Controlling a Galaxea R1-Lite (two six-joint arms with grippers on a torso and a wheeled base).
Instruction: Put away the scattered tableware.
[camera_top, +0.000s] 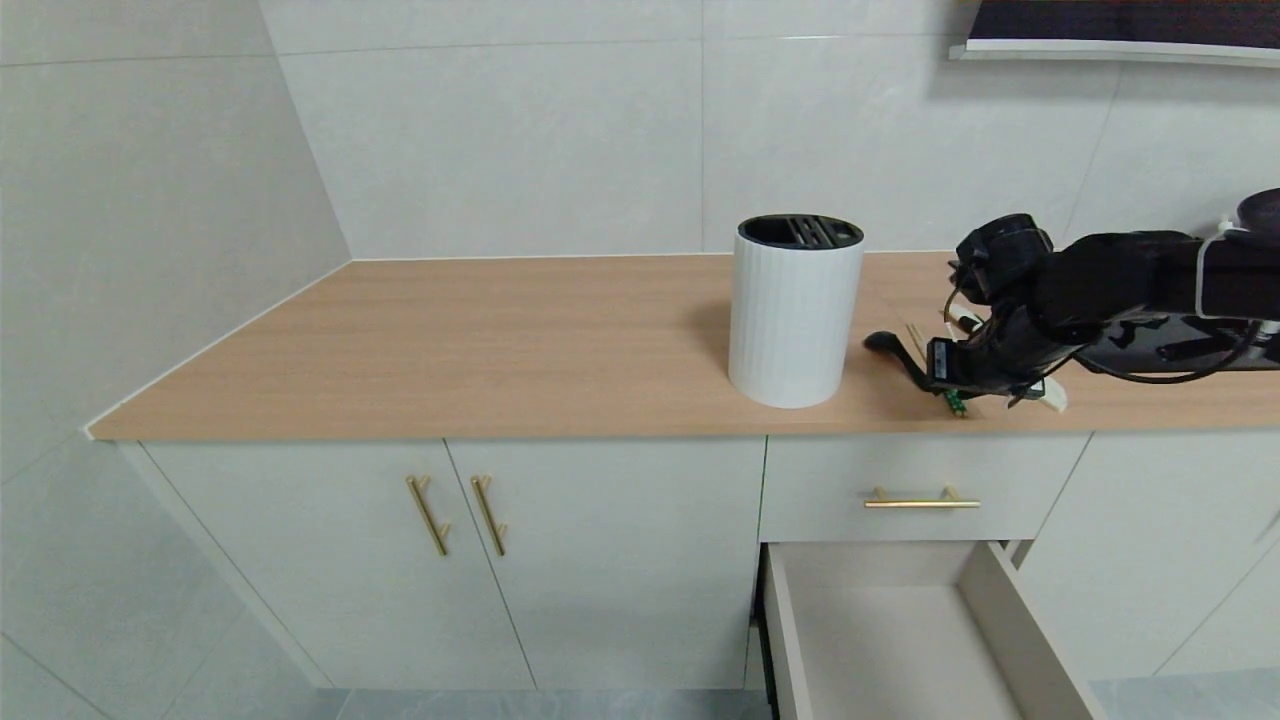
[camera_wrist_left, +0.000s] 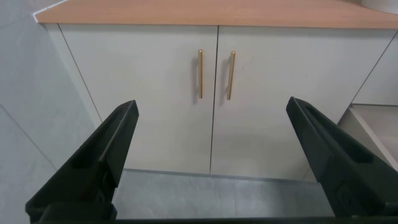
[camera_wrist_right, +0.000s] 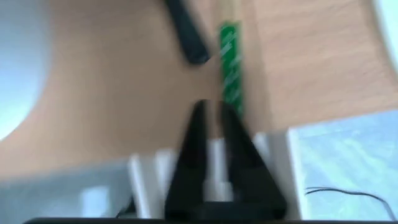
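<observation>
Drawer is standing open below the counter, right of centre, beneath a shut drawer front with a brass pull.

Left gripper is hanging low before the double cabinet doors. Its fingers are spreading wide and holding nothing.

Right gripper is sitting over the front edge of the counter, just right of the white utensil holder. In the right wrist view this gripper is showing its fingers drawn narrow, with only a slim gap. The green end of the chopsticks is reaching right to their tips; I cannot tell whether it is clamped, because the view is blurred.

Chopsticks are lying flat on the counter. Their long axis is running from the wall side toward the front edge, angled slightly to the robot's right, with the green end pointing at the front edge.

Black spoon is lying just beside them on the holder side, roughly parallel. Its bowl is pointing toward the wall and its handle is running forward.

White utensil is lying under the right arm, partly hidden.
</observation>
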